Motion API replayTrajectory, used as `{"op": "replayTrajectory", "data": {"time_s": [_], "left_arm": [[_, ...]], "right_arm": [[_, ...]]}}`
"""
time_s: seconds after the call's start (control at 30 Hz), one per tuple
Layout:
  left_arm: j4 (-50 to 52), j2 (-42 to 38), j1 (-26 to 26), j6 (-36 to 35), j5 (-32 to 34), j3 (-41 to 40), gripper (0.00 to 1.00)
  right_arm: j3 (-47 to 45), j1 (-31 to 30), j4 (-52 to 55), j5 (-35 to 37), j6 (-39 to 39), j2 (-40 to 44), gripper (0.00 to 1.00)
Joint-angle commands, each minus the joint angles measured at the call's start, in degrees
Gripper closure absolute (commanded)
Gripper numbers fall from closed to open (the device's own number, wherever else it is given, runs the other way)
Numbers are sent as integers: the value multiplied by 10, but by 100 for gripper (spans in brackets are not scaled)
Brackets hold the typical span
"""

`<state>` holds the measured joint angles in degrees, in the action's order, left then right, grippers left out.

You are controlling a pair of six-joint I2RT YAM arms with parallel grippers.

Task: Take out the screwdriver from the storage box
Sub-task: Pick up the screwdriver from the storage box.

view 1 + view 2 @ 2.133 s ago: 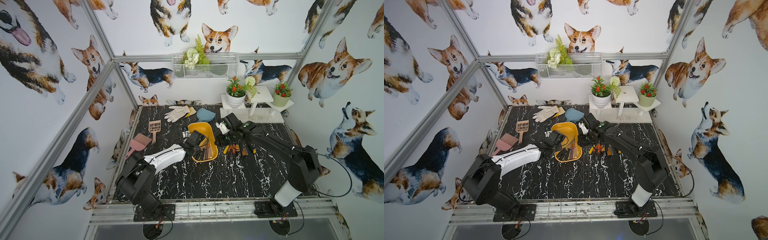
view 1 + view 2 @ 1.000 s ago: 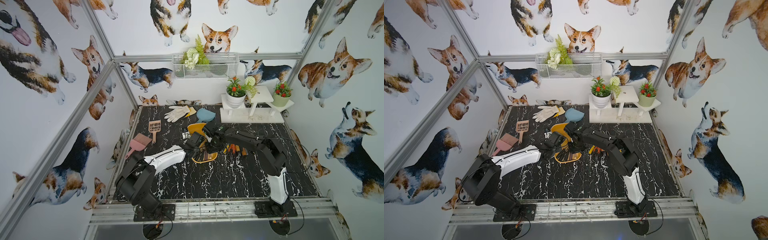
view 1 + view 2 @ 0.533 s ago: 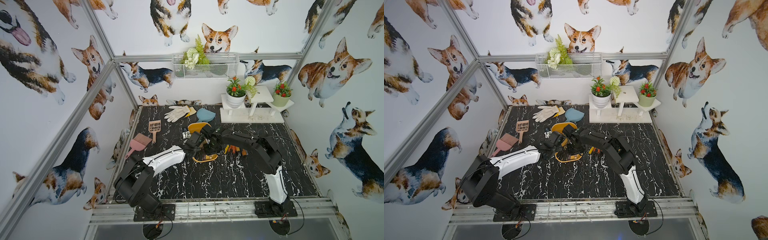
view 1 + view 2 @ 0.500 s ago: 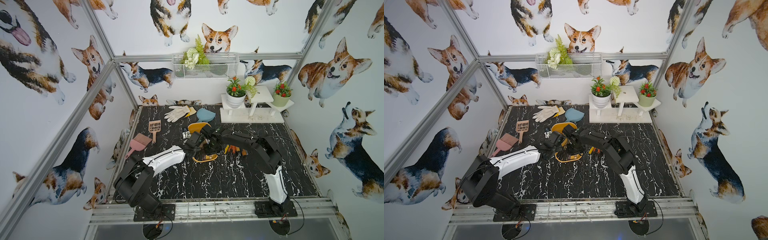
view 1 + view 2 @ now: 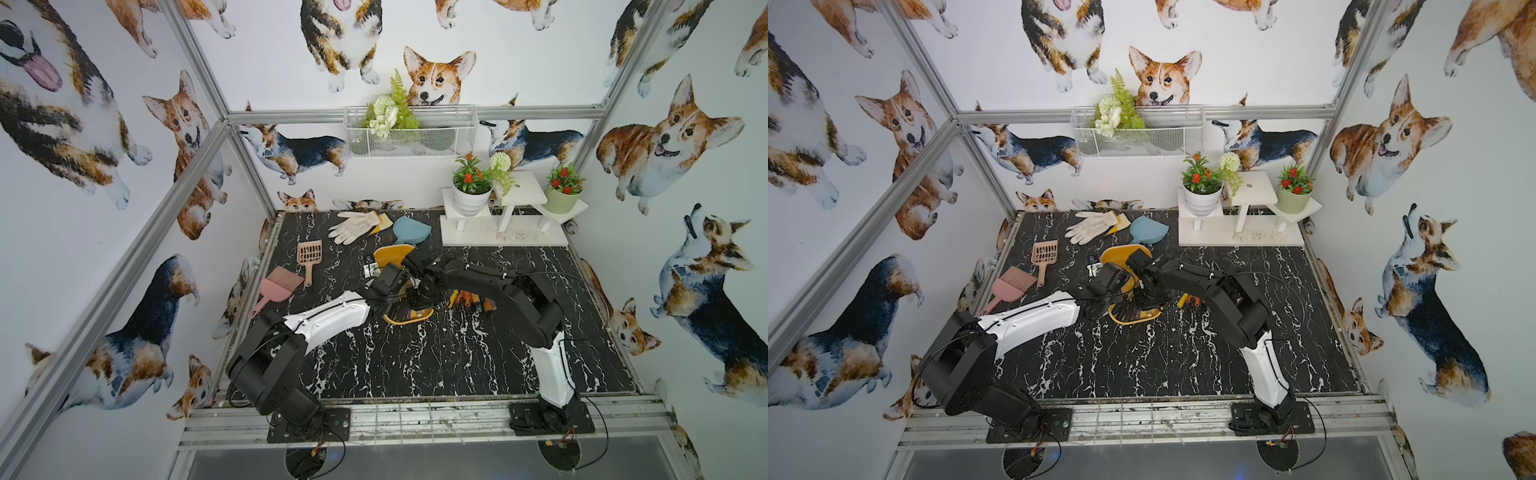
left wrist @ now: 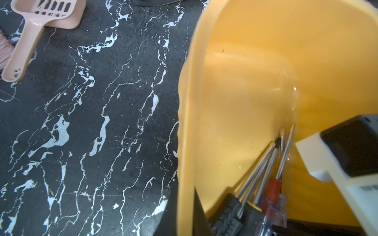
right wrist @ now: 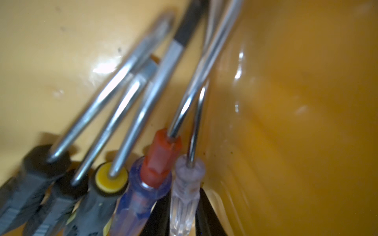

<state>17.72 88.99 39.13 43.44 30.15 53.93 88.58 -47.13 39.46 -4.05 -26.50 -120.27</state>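
Clamps the left gripper [image 6: 185,221] shut on the storage box [image 5: 395,254] rim, places the right gripper [image 7: 182,213] fingers [image 7: 206,214] astride the clear-handled screwdriver [image 7: 184,183] lying inside beside other screwdrivers [image 7: 102,194], grip not discernible, leaving lift-out undone.

Left of the fingers of the left gripper [image 6: 185,218], you have 1 pink brush [image 5: 279,286] and 1 beige slotted scoop [image 5: 310,254]; beyond those fingers, 1 white glove [image 5: 353,224] and 1 blue dustpan [image 5: 409,230] side by side.
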Motion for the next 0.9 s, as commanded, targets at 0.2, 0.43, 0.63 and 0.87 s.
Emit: {"op": "replayTrajectory", "data": {"time_s": [0.2, 0.43, 0.63, 0.87], "left_arm": [[6, 11, 0, 16, 28, 4, 100], [15, 19, 0, 22, 35, 12, 100], [42, 33, 0, 29, 47, 28, 100], [46, 41, -2, 30, 48, 28, 100]], "right_arm": [[-21, 1, 1, 31, 24, 28, 100], [-39, 2, -16, 41, 31, 74, 100], [-39, 6, -14, 45, 39, 104, 100], [-70, 22, -30, 39, 52, 161, 100]]}}
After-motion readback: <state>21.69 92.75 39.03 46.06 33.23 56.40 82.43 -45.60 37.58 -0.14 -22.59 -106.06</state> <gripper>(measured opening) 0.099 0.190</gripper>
